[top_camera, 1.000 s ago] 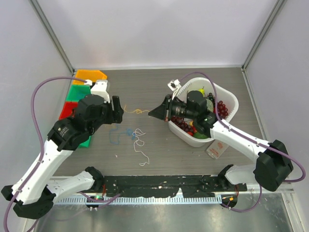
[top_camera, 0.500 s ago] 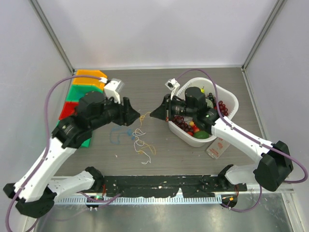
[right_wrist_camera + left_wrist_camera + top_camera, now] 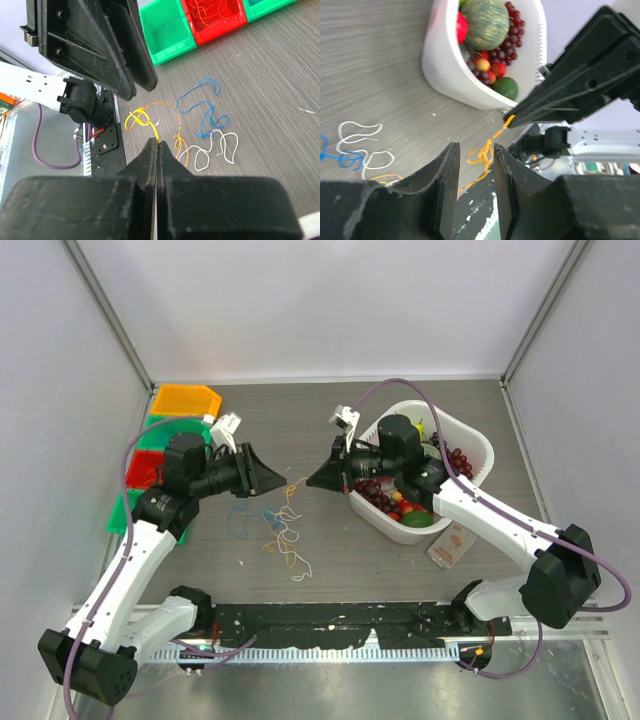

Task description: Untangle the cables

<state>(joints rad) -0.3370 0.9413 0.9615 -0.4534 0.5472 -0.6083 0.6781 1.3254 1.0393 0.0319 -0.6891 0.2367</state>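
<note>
The right gripper [image 3: 311,481] was clenched on 1 end of the orange cable [image 3: 150,106], and the strand left its closed fingertips toward the left gripper [image 3: 476,148]. The left gripper faced it at close range, jaws parted by a narrow gap. A knotted loop of the orange cable lay just beyond its fingertips, in line with that gap, and no contact with either finger was visible. The other cables lay on the table [image 3: 300,420] below and between the 2 grippers. The blue cable [image 3: 202,107] lay toward the left arm, with the white cable [image 3: 217,145] in loose loops beside it, and the orange cable ran down into both. The white basket [image 3: 445,75] of fruit stood to the right, apart from the cables. The orange bin [image 3: 185,400] stood at the far left.
</note>
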